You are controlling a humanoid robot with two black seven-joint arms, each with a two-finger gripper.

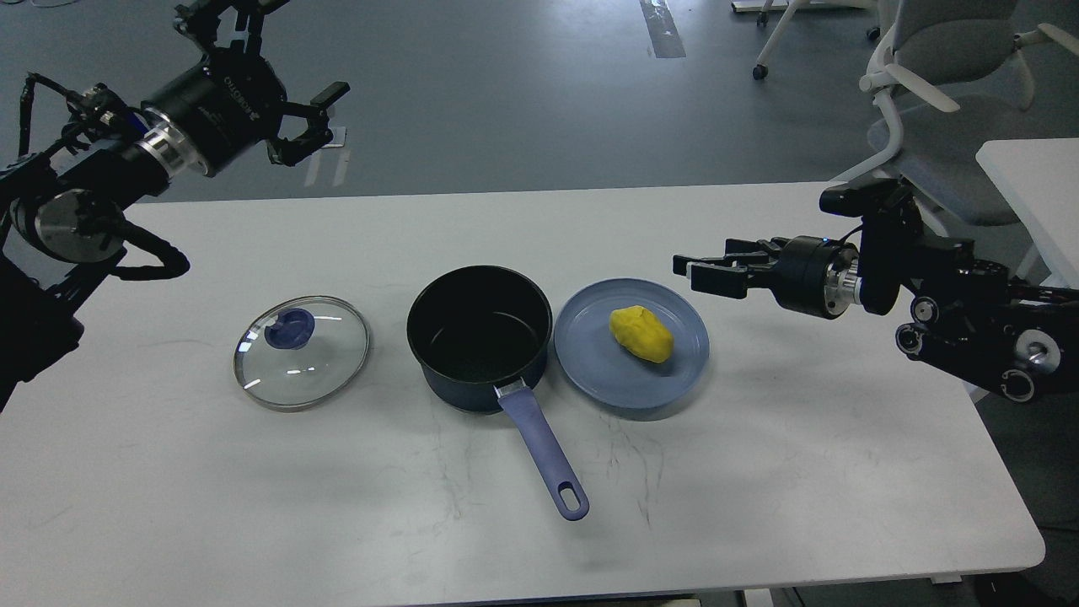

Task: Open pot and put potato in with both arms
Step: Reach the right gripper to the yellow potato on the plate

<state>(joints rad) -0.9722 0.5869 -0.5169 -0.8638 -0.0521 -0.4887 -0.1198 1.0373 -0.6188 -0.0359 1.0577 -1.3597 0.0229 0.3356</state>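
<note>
- The table (253, 506) is white and wide, and it carries all the things of the task in one row near its middle.
- The right arm (952, 295) comes in low from the right side. The right gripper (693, 270) points to the left, just beside the far right rim of the plate. Its fingers (712, 281) are fully open, and nothing is between them.
- The left arm (93, 185) is held high at the far left, well apart from the things. The left gripper (295, 110) is spread wide and is empty.
- The pot (479, 337) stands upright and open, and it looks empty inside. Its handle (539, 447) points toward the near edge. I think it is quite heavy and stiff, so it should stay in place when something drops in.
- The plate (607, 371) touches or nearly touches the right side of the pot. It is shallow, so a side approach to the potato seems possible.
- The lid (301, 351) lies flat on the table, left of the pot and apart from it, with the knob (288, 327) up. It is glass, so probably fragile and slippery; the knob is the place to hold it.
- The potato (641, 334) lies on the plate, a little right of its middle. It looks light and smooth, maybe a toy, and I cannot tell if it is soft. I would take it across the narrow middle, with a gentle squeeze, because the rounded ends may slip out.
</note>
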